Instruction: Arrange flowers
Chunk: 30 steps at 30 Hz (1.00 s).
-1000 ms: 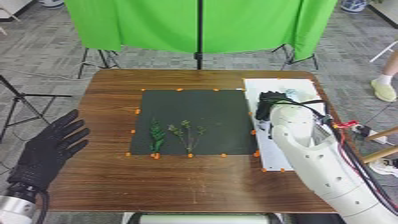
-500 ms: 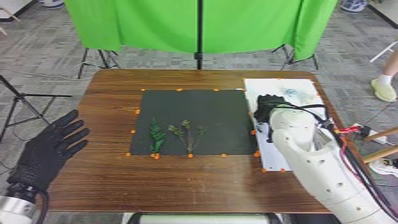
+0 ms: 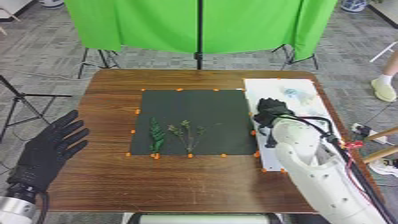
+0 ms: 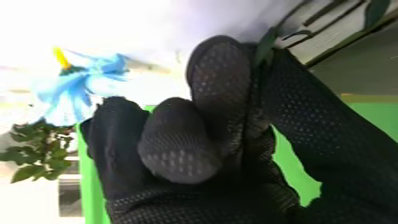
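Right hand (image 3: 272,108) | thumb and finger pinching a leafy stem (image 4: 266,46) at the white sheet's (image 3: 274,86) inner edge | dark mat (image 3: 195,107), likely destination, just left | blue flower (image 3: 291,92) beyond on the sheet

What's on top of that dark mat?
On the dark mat lie a leafy green sprig and, beside it, a thin branching sprig. Whatever is directly beneath the mat is covered, so I can't tell what's there.
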Available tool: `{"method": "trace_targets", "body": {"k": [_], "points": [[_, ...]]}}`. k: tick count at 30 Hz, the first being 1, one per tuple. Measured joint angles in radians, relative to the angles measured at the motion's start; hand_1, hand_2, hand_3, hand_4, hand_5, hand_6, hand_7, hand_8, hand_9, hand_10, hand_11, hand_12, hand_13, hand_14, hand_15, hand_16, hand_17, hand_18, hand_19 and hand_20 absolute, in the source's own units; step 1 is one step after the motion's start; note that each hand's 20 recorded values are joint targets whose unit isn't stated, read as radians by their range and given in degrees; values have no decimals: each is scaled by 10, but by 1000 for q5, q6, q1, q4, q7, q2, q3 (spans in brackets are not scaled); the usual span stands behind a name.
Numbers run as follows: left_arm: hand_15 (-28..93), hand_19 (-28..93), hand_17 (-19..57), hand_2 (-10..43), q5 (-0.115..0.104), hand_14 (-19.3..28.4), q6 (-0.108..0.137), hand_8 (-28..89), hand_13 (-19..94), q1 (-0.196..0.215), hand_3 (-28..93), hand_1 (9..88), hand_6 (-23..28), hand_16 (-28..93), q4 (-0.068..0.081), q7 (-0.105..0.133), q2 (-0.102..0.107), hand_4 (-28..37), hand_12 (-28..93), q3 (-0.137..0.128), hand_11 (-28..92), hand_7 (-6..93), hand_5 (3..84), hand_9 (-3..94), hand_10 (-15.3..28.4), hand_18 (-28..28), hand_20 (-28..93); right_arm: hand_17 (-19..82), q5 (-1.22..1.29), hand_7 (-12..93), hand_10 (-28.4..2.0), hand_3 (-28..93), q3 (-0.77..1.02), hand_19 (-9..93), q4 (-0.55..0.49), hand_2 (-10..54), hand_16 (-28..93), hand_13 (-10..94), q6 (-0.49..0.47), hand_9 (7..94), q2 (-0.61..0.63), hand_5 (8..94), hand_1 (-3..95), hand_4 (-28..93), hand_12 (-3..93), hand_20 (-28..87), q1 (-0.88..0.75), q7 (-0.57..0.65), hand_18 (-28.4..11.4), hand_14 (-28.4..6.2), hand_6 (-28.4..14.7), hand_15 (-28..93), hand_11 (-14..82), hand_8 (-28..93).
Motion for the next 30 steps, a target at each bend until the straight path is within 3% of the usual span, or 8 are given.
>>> {"method": "trace_targets", "body": {"k": [22, 30], "points": [[325, 400, -120, -10, 0, 118, 0, -120, 133, 1, 696, 254, 18, -3, 0, 3, -1, -283, 157, 0, 210, 209, 248, 191, 94, 182, 74, 564, 91, 755, -79, 914, 70, 932, -156, -40, 342, 877, 100, 927, -14, 678, 417, -139, 300, 645, -53, -19, -204, -20, -164, 747, 449, -79], [326, 400, -120, -11, 0, 118, 0, -120, 132, 2, 695, 253, 17, -3, 0, 3, -1, -283, 157, 0, 212, 209, 249, 191, 94, 182, 74, 562, 112, 754, -78, 912, 57, 932, -228, -40, 344, 876, 79, 927, -23, 678, 419, -143, 300, 645, -61, -113, -202, -21, -164, 747, 446, -83]]}}
